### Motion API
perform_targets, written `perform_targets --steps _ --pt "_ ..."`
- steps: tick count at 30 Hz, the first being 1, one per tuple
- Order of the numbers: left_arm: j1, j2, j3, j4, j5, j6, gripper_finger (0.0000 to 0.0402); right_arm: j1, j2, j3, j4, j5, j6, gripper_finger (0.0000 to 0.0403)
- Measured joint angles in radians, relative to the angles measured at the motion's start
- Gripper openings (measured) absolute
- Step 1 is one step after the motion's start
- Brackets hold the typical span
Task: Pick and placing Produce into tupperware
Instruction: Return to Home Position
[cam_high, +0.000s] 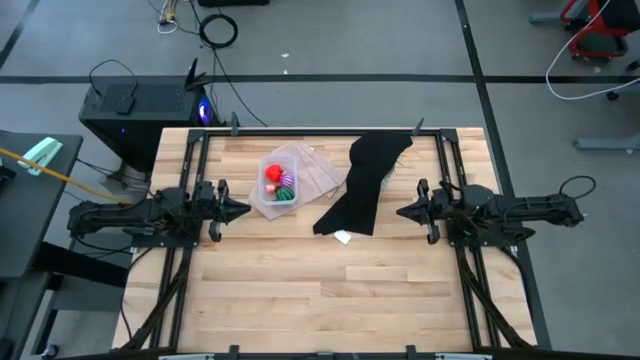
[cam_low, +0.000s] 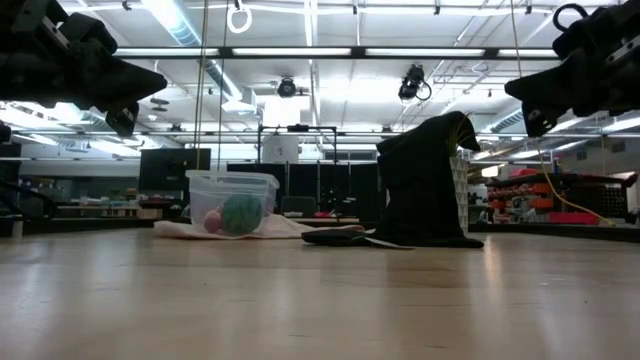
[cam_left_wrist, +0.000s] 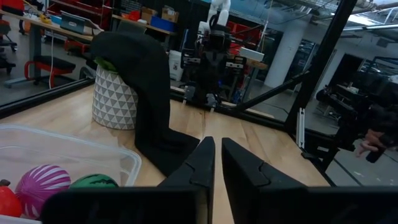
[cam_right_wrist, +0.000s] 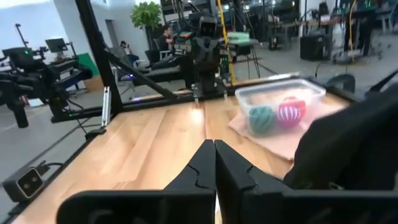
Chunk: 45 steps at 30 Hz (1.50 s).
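Observation:
The clear tupperware (cam_high: 277, 183) stands on a flat pink cloth (cam_high: 318, 176) left of the table's middle. In it lie a red ball-like fruit (cam_high: 273, 174), a magenta-purple one (cam_left_wrist: 42, 182) and a green striped one (cam_high: 286, 195); they also show in the right wrist view (cam_right_wrist: 276, 114). My left gripper (cam_high: 243, 210) hovers shut and empty just left of the tupperware. My right gripper (cam_high: 402, 211) hovers shut and empty right of the black cloth (cam_high: 362, 182). The tiny dark red pieces do not show.
The black cloth hangs over a white patterned pot (cam_left_wrist: 114, 99) at the far side and trails down onto the table. A small white scrap (cam_high: 343, 237) lies by its near end. Bare wood fills the near half of the table (cam_high: 320, 300).

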Motion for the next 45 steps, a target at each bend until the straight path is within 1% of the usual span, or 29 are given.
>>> perform_targets --steps 4,9,16,28,39,45 --pt "0.0 0.0 0.0 0.0 0.0 0.0 0.0039 0.0 0.005 0.0 -0.022 0.0 0.054 0.0013" --pt "0.0 0.0 0.0 0.0 0.0 0.0 0.0035 0.0 0.005 0.0 -0.021 0.0 0.056 0.0021" --pt "0.0 0.0 0.0 0.0 0.0 0.0 0.0028 0.0 0.005 0.0 -0.021 0.0 0.056 0.0021" --pt "0.0 0.0 0.0 0.0 0.0 0.0 0.004 0.0 0.005 0.0 -0.02 0.0 0.057 0.0022" --pt "0.0 0.0 0.0 0.0 0.0 0.0 0.0028 0.0 0.005 0.0 -0.02 0.0 0.057 0.0022" --pt "0.0 0.0 0.0 0.0 0.0 0.0 0.0036 0.0 0.005 0.0 -0.02 0.0 0.057 0.0022"
